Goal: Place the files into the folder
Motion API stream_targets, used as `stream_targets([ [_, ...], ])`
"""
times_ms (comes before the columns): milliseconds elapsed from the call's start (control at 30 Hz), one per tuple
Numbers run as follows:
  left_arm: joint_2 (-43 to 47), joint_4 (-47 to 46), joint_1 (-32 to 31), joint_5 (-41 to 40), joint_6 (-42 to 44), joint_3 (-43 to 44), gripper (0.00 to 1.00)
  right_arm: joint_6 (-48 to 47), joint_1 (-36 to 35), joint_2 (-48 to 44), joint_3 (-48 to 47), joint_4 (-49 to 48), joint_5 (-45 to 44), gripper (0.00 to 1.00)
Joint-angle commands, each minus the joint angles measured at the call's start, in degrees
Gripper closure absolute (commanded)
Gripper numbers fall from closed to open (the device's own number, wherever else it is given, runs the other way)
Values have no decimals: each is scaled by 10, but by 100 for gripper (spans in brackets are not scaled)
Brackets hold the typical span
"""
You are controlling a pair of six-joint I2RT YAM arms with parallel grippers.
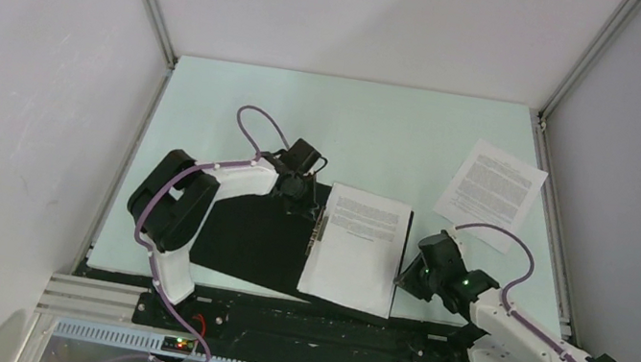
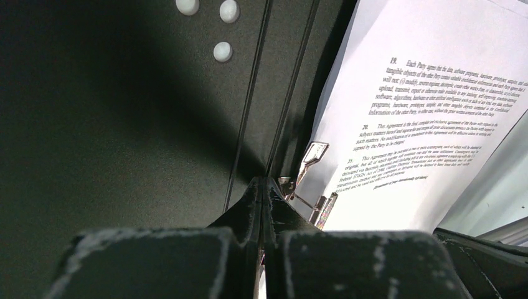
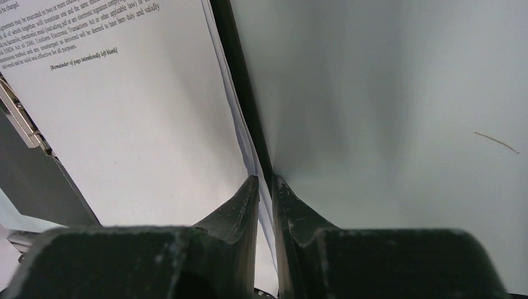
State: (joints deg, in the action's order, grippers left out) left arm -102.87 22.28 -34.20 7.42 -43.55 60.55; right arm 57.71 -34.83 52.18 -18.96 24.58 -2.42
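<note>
Top view: folder (image 1: pixel 254 239) lies open on the worktop (image 1: pixel 382 133). The files (image 1: pixel 356 250) rest on the half nearest the right fingers (image 1: pixel 409 275), and a loose sheet (image 1: pixel 492 184) lies well beyond them.
Left wrist: left fingers (image 2: pixel 246 208) are pressed together at the spine, with the clip (image 2: pixel 311 156) just ahead.
Right wrist: right fingers clamped on the files' edge.

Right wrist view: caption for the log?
Right fingers closed on the edge of the papers lying in the open black folder.

Overhead; wrist close-ups sharing files (image 1: pixel 354 250)
</note>
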Motion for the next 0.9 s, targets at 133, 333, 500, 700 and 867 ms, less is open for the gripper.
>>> stream_targets([
  [133,-11,-4,0,-20,0,-12,100,14,5,-2,26,39,-25,82],
  [333,-5,-4,1,-21,-1,-13,100,-5,37,-12,14,48,-16,77],
  [500,14,-2,2,-16,-2,-8,100,-28,89,-34,-24,66,-12,64],
  [700,46,5,5,-3,2,8,100,-68,205,-53,-63,88,-8,48],
  [867,109,17,4,13,2,9,98,-107,382,-36,-90,74,-1,38],
])
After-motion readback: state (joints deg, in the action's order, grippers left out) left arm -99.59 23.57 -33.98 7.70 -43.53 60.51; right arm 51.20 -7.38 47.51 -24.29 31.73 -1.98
